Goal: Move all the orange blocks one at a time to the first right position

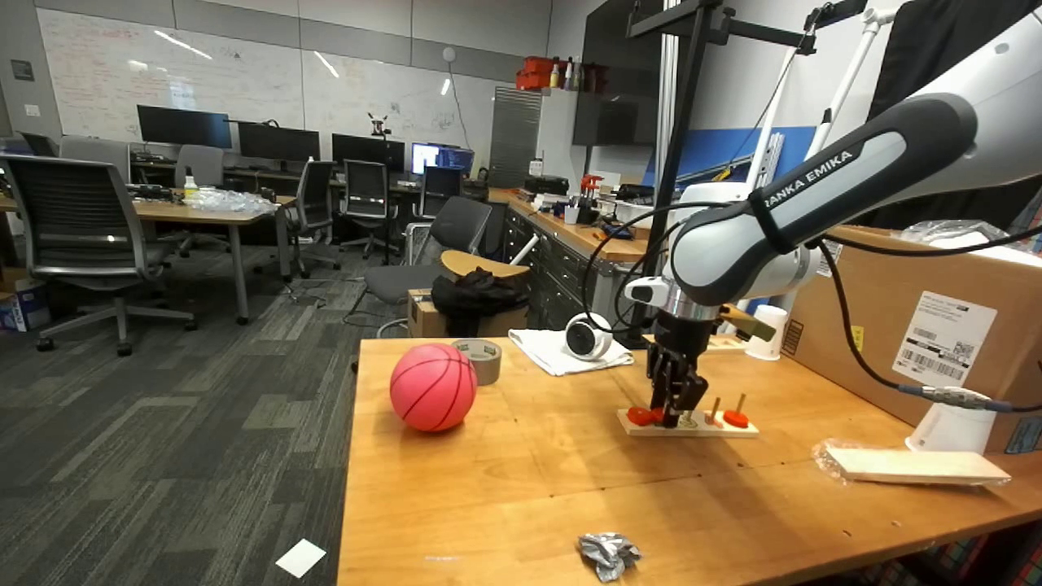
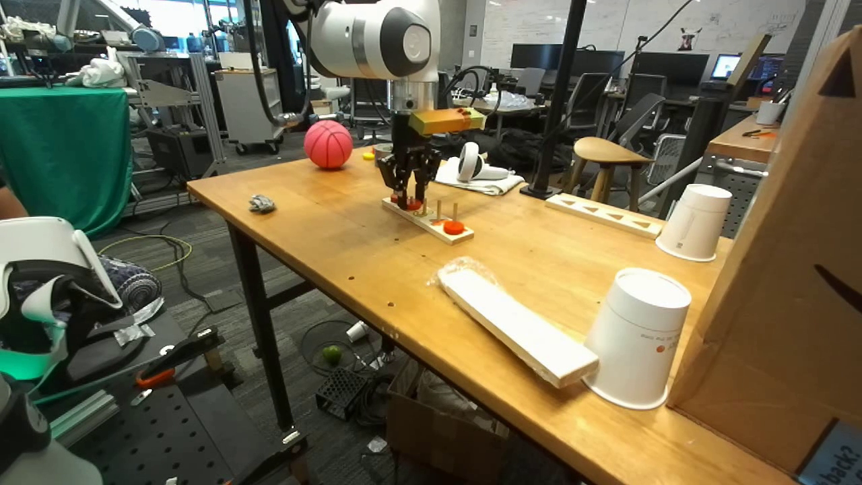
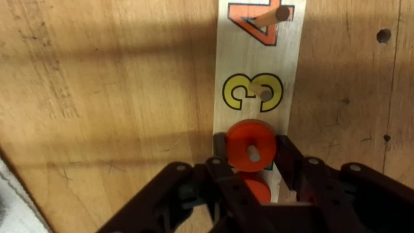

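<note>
A pale, narrow board with printed numbers and upright pegs serves as the tray. My gripper points down over it, its fingers pressing both sides of an orange block, a round disc around a peg. Whether that disc touches the board is hard to tell. Just behind it, another orange block is partly covered by the gripper; in an exterior view this orange block sits at the board's end. A third orange block lies around the opposite end peg. Which end is the first right position I cannot tell.
A pinkish ball and a tape roll stand to one side. A white cloth carries a white device. Elsewhere are crumpled foil, a wrapped board, two paper cups and a large carton.
</note>
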`<state>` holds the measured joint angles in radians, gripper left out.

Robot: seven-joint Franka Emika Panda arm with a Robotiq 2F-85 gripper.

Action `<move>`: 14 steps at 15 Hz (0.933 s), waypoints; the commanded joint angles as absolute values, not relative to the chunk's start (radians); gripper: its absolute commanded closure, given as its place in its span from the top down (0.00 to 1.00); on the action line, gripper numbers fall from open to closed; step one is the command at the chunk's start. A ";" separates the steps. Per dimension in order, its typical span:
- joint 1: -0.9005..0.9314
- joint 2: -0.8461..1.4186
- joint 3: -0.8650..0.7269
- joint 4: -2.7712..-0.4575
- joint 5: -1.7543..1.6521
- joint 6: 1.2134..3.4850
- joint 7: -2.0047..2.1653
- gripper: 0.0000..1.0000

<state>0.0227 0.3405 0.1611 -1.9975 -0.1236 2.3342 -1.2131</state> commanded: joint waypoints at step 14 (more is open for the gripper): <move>0.009 0.207 0.036 -1.948 -0.243 2.167 -1.072 0.19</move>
